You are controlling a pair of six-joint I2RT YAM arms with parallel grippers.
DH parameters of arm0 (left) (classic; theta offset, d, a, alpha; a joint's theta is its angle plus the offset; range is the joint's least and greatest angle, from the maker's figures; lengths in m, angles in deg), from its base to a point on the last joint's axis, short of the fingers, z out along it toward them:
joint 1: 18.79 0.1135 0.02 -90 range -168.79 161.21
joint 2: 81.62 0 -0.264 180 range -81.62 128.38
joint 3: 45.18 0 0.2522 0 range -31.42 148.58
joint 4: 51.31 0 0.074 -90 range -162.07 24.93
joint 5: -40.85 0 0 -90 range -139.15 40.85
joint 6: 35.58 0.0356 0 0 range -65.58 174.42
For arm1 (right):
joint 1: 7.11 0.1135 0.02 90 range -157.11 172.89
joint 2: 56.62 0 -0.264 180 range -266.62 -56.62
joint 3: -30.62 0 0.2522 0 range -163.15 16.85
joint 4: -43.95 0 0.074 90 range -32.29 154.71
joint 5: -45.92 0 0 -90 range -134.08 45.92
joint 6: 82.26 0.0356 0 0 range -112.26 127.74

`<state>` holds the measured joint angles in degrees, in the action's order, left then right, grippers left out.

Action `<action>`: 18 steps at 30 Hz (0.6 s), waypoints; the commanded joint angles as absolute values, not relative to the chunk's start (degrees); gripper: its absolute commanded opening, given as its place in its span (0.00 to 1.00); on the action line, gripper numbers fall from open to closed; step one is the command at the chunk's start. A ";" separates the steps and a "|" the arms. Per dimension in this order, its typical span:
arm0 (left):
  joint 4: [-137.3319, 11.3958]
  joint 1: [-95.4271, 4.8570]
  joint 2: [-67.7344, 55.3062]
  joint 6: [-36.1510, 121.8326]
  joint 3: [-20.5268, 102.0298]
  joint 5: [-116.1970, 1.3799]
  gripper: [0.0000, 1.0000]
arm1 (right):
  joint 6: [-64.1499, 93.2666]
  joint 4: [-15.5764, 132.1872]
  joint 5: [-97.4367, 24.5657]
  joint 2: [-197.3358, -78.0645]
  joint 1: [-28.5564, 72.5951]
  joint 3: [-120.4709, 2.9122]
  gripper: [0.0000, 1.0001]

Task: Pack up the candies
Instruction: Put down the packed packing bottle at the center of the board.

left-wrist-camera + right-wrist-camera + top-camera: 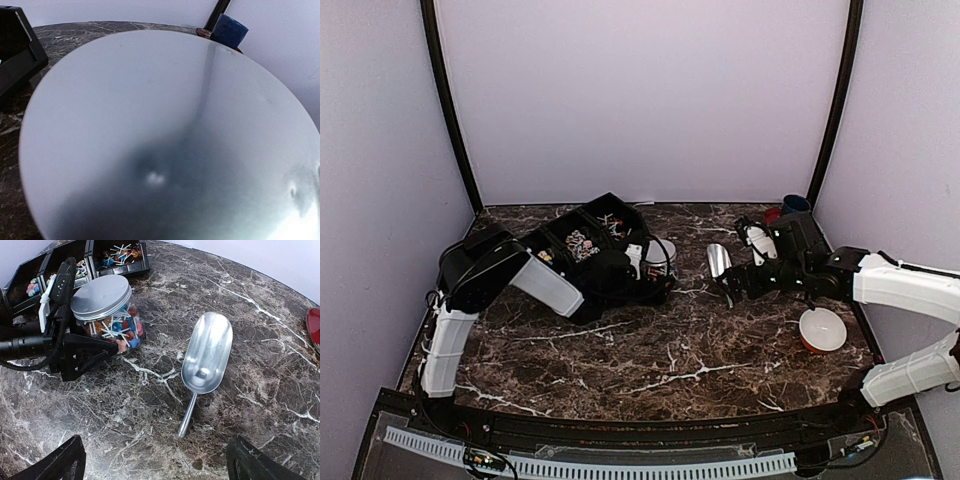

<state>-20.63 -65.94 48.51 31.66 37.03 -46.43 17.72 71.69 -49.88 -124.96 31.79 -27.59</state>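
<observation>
A small clear jar [111, 315] with a silver lid [165, 125] stands on the marble, filled with candies [120, 330], some on thin sticks. My left gripper [657, 264] straddles the jar, one black finger [90, 352] against its near side, and is opening. In the left wrist view the lid hides the fingers. More candies [119, 252] lie in the black tray [558, 228]. A metal scoop [206, 354] lies empty on the table. My right gripper [157, 467] hovers open above the scoop's handle [187, 415], holding nothing.
A white bowl [822, 329] sits near the right front. A blue cup [796, 204] and a red object [772, 214] stand at the back right, the cup also showing in the left wrist view [230, 30]. Dark posts rise at both back corners.
</observation>
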 commanded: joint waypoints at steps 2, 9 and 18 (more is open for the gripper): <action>-44.16 -65.54 48.55 26.28 32.57 -40.28 0.96 | 18.55 72.74 -49.55 -124.82 32.09 -28.86 0.98; -47.19 -68.00 43.81 25.00 30.11 -38.69 0.96 | 18.25 73.89 -49.78 -124.48 32.18 -29.70 0.98; -54.01 -71.18 37.41 25.73 29.56 -32.10 0.99 | 17.77 74.45 -49.66 -124.31 32.18 -30.62 0.98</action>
<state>-40.17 -69.77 38.19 27.94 32.52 -35.37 17.90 74.94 -49.88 -124.96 31.85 -28.86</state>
